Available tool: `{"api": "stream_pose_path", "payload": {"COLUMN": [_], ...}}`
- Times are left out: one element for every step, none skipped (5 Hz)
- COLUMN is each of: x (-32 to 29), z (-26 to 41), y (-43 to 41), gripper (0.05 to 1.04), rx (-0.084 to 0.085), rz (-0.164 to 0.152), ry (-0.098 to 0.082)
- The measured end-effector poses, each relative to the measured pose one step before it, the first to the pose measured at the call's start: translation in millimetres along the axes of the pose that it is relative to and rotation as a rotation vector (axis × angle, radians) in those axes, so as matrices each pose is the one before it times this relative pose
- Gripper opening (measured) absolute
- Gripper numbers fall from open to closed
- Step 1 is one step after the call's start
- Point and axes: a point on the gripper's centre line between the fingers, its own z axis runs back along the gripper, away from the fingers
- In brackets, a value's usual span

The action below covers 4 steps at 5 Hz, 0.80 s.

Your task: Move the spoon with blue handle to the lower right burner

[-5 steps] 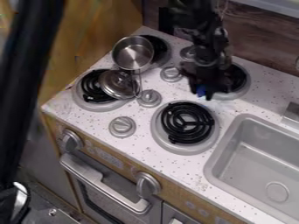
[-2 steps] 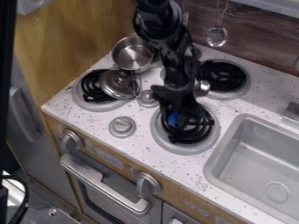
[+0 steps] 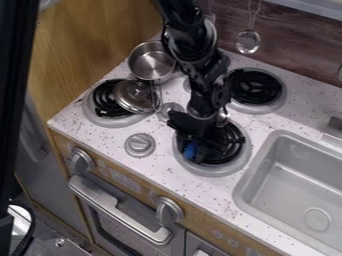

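Observation:
The black gripper [image 3: 194, 147] hangs over the left part of the lower right burner [image 3: 212, 171], shut on the blue-handled spoon. Blue handle [image 3: 190, 151] of the spoon shows at the fingertips, above the black coil. A silvery part [image 3: 222, 118], apparently the spoon's bowl, peeks out at the right of the gripper near the burner's back edge. Most of the spoon between these parts is hidden by the gripper, so I cannot tell whether it touches the coil.
A metal pot [image 3: 152, 61] stands at the upper left burner, and a lid [image 3: 135, 96] lies on the lower left burner. To the right is the upper right burner [image 3: 254, 87]; the sink [image 3: 244, 192] lies at the lower right. Several knobs stand between the burners.
From over the upper right burner, the gripper has come down and left to the lower right burner, carrying the spoon. Since the later earlier frame it has shifted slightly further toward the front.

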Motion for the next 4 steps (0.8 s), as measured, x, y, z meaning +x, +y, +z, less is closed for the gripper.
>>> {"api": "stream_pose_path", "payload": {"x": [1.24, -8.75, 2.63, 1.48], "z": [1.60, 8.39, 47.81, 8.31], "y": [2.42, 1.52, 5.09, 0.99], "gripper": [0.804, 0.999, 0.999, 0.999], "rx": [0.0204, 0.0500, -0.0311, -0.0434], "rz": [0.0262, 0.0150, 0.0206, 0.0278], "ry": [0.0211, 0.0072, -0.1413, -0.0125]}}
